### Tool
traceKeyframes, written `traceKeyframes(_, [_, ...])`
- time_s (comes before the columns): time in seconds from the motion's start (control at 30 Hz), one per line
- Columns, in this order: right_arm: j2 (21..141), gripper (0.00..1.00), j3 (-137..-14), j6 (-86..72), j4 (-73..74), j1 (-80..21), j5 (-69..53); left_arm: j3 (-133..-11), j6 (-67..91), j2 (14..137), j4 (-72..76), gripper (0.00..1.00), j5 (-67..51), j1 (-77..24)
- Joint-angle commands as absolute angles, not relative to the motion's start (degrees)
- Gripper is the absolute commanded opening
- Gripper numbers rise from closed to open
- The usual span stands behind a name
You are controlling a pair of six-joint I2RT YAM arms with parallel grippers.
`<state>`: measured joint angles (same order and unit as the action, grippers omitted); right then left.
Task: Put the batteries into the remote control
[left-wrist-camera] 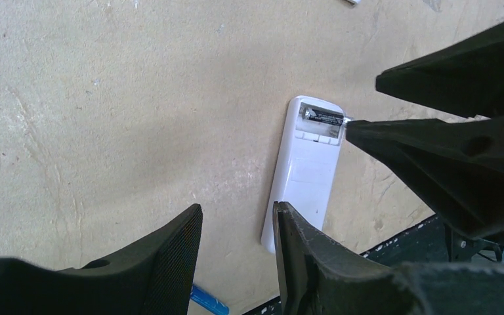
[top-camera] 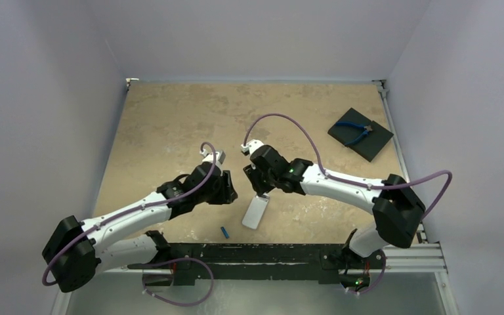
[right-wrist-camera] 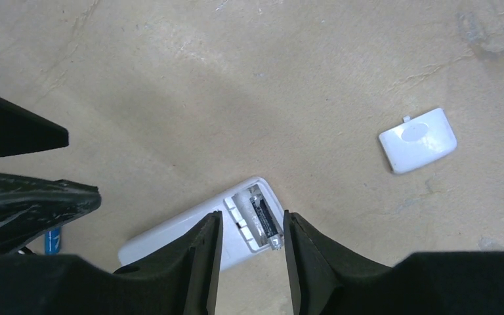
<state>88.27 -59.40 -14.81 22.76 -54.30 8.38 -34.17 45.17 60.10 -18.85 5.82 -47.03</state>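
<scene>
1. The remote control lies back-up on the table, its compartment uncovered, with the dark battery not fully seated, one end sticking out over the rim.
2. The blue battery lies loose near the remote, toward the arm bases.
3. The right gripper has its jaws partly apart, straddling the compartment end and gripping nothing.
4. The left gripper is partly open and empty, beside the remote.
5. The battery cover lies apart from the remote.

A flat beige tabletop with a mottled, stone-like pattern is closed in by plain pale lilac-grey walls on the left, far and right sides. A silver metal rail runs along its right edge. A scuffed black metal bar lies across its near edge, and the light is soft and even.
</scene>
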Motion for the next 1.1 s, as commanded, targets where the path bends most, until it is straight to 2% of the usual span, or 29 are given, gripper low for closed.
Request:
traceKeyframes(0.0, [84.6,0.46,-57.21,-18.81,22.07,-54.05,10.42,-35.87,43.51,61.79,-15.38,0.44,5.67,-47.21])
traceKeyframes(0.47, [75.62,0.45,-47.43,-30.03,16.57,-53.97,12.56,-37.91,42.15,72.86,-5.17,0.44,2.01,-47.25])
traceKeyframes(0.67, [74.58,0.41,-44.48,-36.08,15.08,-53.79,14.15,-38.98,41.49,77.41,-1.0,0.44,0.98,-46.89])
traceKeyframes(1.07, [75.24,0.36,-41.15,-45.26,11.21,-53.79,16.11,-38.99,41.76,83.35,7.12,0.37,-4.08,-45.14])
